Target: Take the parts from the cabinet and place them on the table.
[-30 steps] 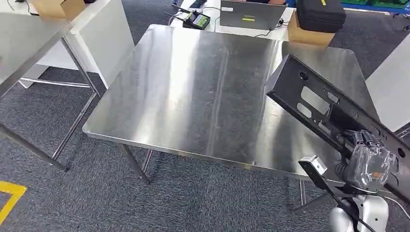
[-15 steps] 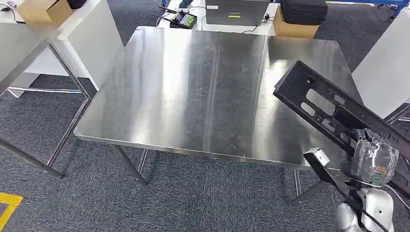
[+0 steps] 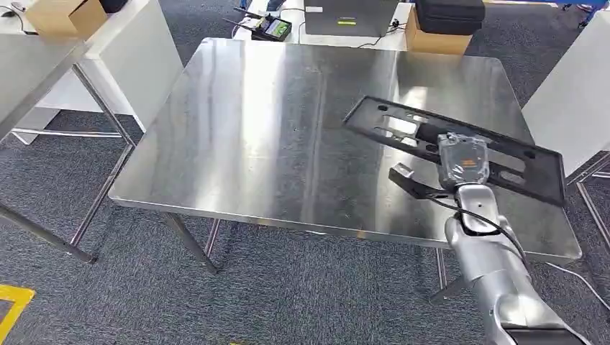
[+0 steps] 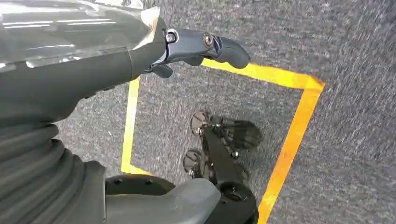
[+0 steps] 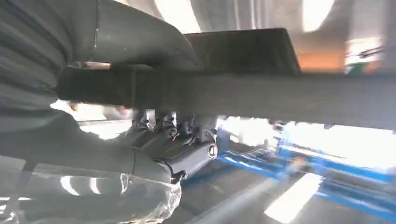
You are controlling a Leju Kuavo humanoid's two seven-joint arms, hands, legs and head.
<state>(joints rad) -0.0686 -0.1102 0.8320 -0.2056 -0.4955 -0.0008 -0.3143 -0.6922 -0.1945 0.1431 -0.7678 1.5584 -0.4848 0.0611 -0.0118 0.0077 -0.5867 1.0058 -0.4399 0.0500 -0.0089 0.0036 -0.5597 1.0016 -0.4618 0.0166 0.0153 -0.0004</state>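
A long black flat part (image 3: 536, 176) with several cutouts lies nearly level over the right side of the steel table (image 3: 273, 129). My right hand (image 3: 460, 159), wrapped in clear plastic, grips it near the middle from the near side. Whether the part touches the tabletop I cannot tell. In the right wrist view the part's dark edge (image 5: 261, 95) crosses the picture, with my fingers (image 5: 177, 140) curled under it. My left hand (image 4: 93, 70) hangs beside my body above the carpet, its fingers (image 4: 219, 44) stretched out and holding nothing.
A white cabinet (image 3: 144, 57) with a cardboard box (image 3: 65, 14) stands at the left. Beyond the table are a laptop (image 3: 352, 16), a handheld controller (image 3: 270, 29), a black case (image 3: 449, 13) and another box (image 3: 435, 42). A white panel (image 3: 575, 93) stands at the right. Yellow tape (image 4: 289, 140) marks the floor.
My right arm has reached forward over the table and swung the black part from steeply tilted to nearly level. The view shifted slightly at first.
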